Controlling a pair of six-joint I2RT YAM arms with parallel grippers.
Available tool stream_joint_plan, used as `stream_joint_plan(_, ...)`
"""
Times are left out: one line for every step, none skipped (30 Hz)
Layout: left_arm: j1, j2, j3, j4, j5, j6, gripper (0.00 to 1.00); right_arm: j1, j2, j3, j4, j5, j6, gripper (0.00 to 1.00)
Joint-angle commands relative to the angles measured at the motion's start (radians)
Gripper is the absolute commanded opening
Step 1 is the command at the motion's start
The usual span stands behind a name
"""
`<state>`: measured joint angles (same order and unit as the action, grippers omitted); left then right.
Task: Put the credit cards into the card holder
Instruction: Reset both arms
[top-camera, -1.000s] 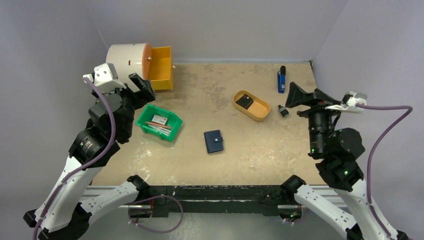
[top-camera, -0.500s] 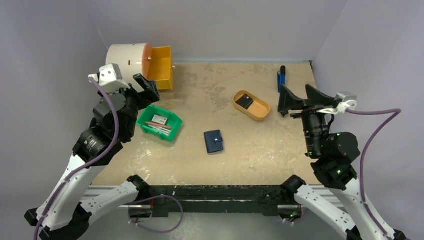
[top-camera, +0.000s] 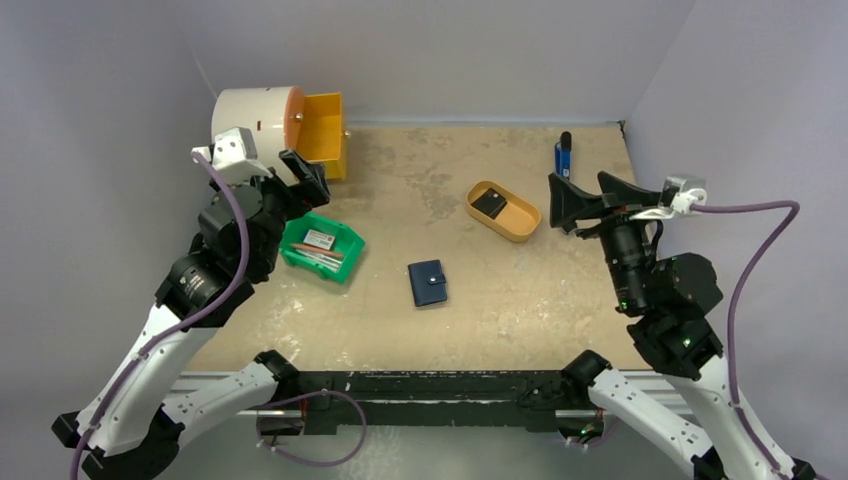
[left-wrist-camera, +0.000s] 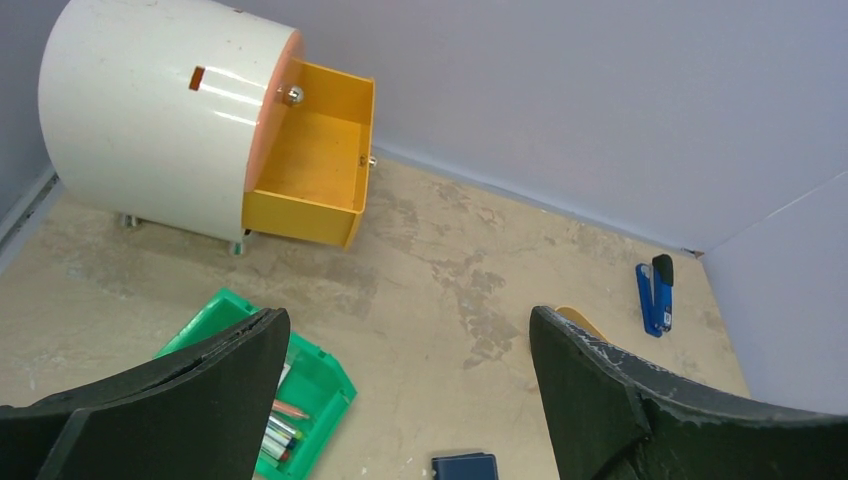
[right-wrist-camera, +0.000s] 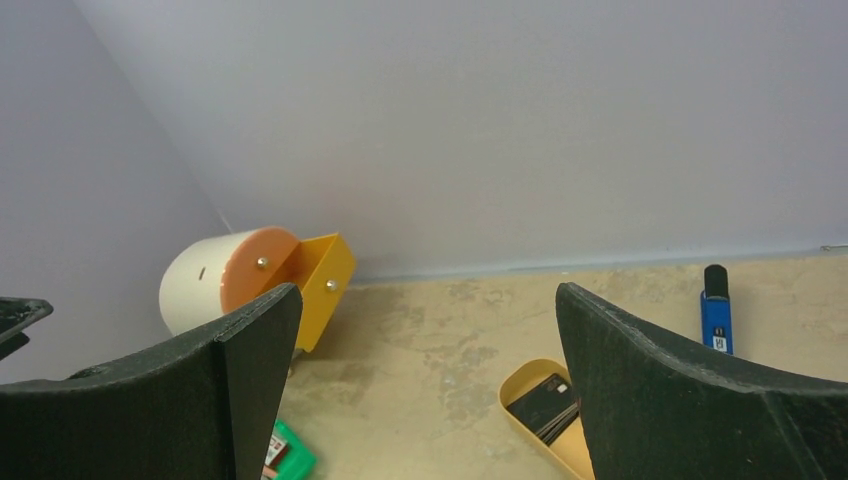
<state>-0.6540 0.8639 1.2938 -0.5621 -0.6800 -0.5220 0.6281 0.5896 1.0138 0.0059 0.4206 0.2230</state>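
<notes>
You see the card holder (top-camera: 428, 283) lying flat and closed on the table (top-camera: 480, 320), about in the middle between the two arms and a little nearer to you than the other things. Its long axis runs from the near edge toward the back wall, with the far end turned slightly to the left. The snap tab with the small light stud is on its right half, so the closing side looks toward the right arm. In the left wrist view only its far edge shows, at the bottom of the picture (left-wrist-camera: 465, 467).

Dark cards (top-camera: 489, 203) lie in the mustard-yellow tray (top-camera: 520, 228), which stands behind and to the right of the card holder and well apart from it. The tray's long axis goes diagonally, from far left to near right.

The left end effector (top-camera: 290, 185) hangs above the far left corner of the green bin (top-camera: 345, 262), and its fingers are spread wide with nothing between them. The bin holds pens and a small card-like piece. Behind it stands the white round cabinet (top-camera: 255, 118) with its yellow drawer (top-camera: 322, 135) pulled out.

The right end effector (top-camera: 580, 195) is in the air just to the right of the tray, also spread wide and holding nothing. A blue stapler (top-camera: 563, 158) lies near the back wall, beyond this end effector.
</notes>
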Motion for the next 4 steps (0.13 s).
stream_joint_plan(0.005, -0.032, -0.018, 0.056, 0.01, -0.019, 0.9, -0.001, 0.004, 0.005, 0.024, 0.049, -0.014, 0.99)
stream_joint_plan(0.004, -0.035, -0.025, 0.056, 0.005, -0.019, 0.9, -0.001, 0.017, 0.018, 0.005, 0.06, -0.012, 0.99)
stream_joint_plan(0.004, -0.036, -0.03, 0.053, -0.005, -0.022, 0.9, -0.001, 0.026, 0.028, -0.003, 0.063, -0.01, 0.99)
stream_joint_plan(0.004, -0.036, -0.031, 0.047, -0.011, -0.025, 0.9, -0.001, 0.035, 0.037, -0.015, 0.065, -0.009, 0.99)
